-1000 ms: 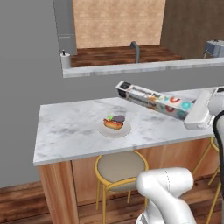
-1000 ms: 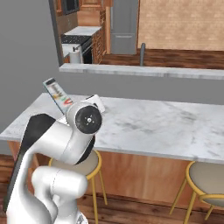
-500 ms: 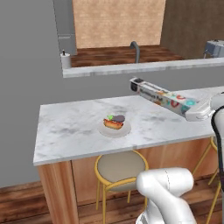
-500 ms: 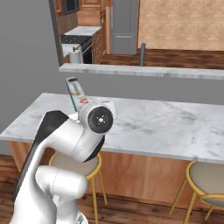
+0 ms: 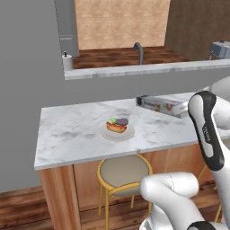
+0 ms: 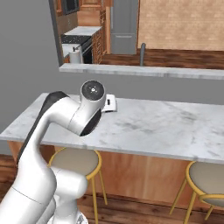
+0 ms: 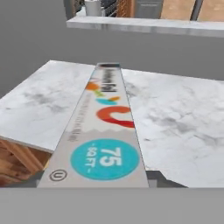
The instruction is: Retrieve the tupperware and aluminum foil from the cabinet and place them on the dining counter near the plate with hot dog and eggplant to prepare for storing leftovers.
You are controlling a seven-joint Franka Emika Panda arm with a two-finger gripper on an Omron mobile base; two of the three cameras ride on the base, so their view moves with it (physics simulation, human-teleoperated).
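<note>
My gripper [image 7: 98, 181] is shut on the aluminum foil [image 7: 105, 127], a long white carton with a teal disc near my fingers and a black far end. The aluminum foil [image 5: 161, 105] lies level, low over the right part of the dining counter [image 5: 72, 134]; whether it touches the slab I cannot tell. Its black end [image 6: 110, 103] points away from my wrist joint. The plate [image 5: 117, 130] with hot dog and eggplant sits on the counter, left of and nearer than the carton. The tupperware and the cabinet are out of view.
A raised grey ledge [image 5: 134, 71] runs behind the counter, with a paper towel roll [image 5: 67, 61] and a faucet [image 5: 139, 47] beyond it. Yellow-legged stools [image 5: 122, 168] [image 6: 210, 179] stand under the front edge. My own forearm [image 5: 206, 130] rises at the right.
The carton has come down from above the counter to just over the slab and swung level. My arm has folded lower with it. The plate has not moved.
</note>
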